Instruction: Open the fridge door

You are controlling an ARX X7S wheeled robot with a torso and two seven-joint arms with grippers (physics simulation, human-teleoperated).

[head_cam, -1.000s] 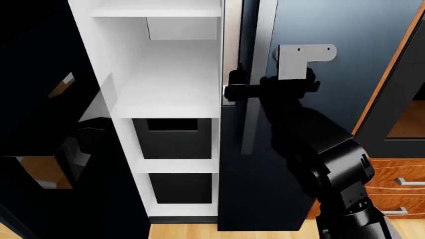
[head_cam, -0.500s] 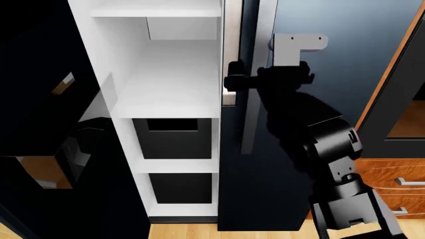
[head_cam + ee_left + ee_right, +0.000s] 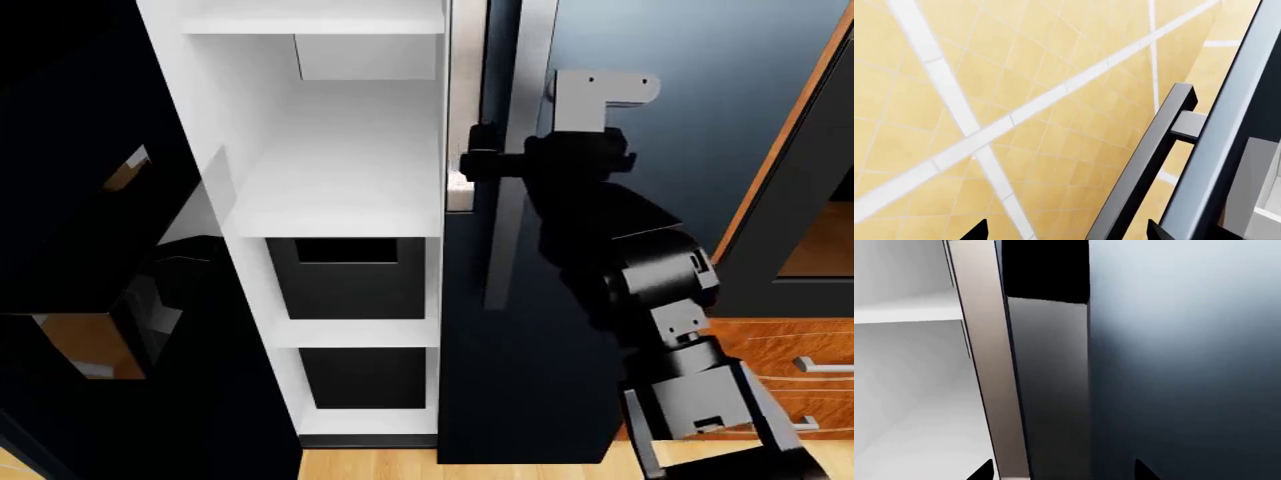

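Observation:
The fridge (image 3: 654,60) is glossy navy. Its left door (image 3: 67,150) is swung open, baring white shelves (image 3: 334,150); the right door is closed, with a long silver handle (image 3: 527,60). My right gripper (image 3: 475,165) is open at the right door's inner edge. In the right wrist view its tips (image 3: 1062,471) straddle a silver strip (image 3: 987,365) and the dark door edge (image 3: 1054,390). My left gripper (image 3: 1066,231) is open, and the left door's bar handle (image 3: 1147,150) runs between its tips beside the door's edge (image 3: 1227,125). The left arm is hidden in the head view.
Two black drawers (image 3: 347,275) sit low in the fridge. A wooden cabinet with drawers (image 3: 787,350) and a dark oven front (image 3: 814,200) stand right of the fridge. Wood floor (image 3: 374,465) lies below it. The left wrist view looks at yellow tiles (image 3: 987,100).
My right gripper rose slightly and shifted a little right along the door edge, and the forearm and elbow swung farther from the camera. The fridge doors have not moved.

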